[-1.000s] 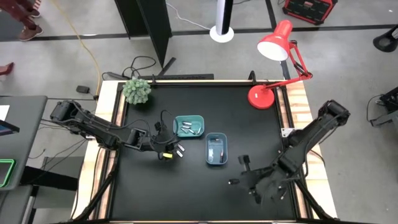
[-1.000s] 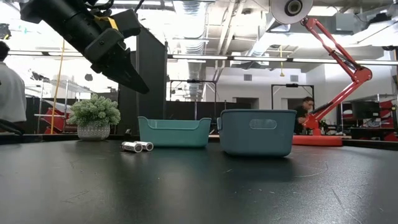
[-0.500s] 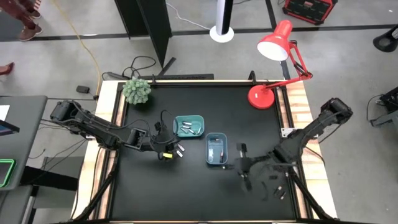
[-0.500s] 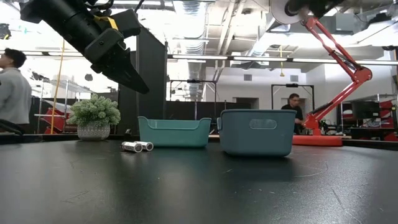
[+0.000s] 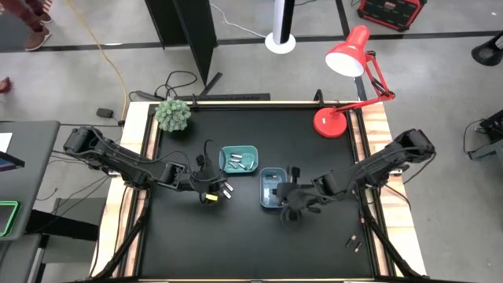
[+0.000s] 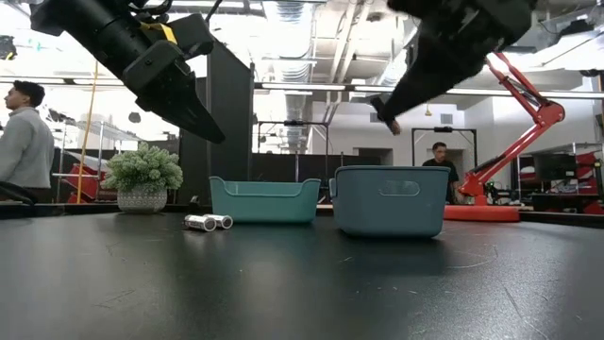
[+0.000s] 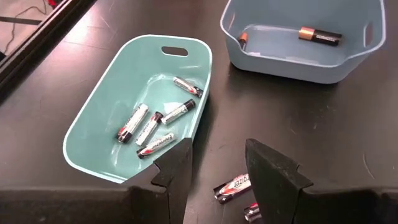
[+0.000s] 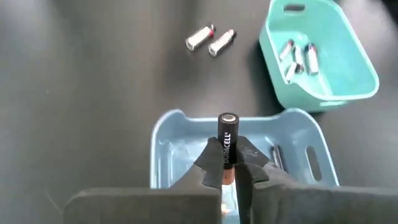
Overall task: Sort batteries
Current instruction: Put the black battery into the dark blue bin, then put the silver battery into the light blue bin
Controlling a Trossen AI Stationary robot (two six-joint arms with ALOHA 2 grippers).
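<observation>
Here the right gripper (image 8: 227,163) pinches a dark battery (image 8: 227,140) upright between its fingers, above the blue tray (image 8: 166,149) holding more batteries. The left gripper (image 7: 216,163) hangs with fingers parted; two silver batteries (image 7: 234,185) lie on the table just below its tips, the teal tray (image 7: 93,118) of batteries beside them.

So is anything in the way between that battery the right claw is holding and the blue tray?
Nothing visible. The right gripper holds the battery over the open blue tray.
</observation>
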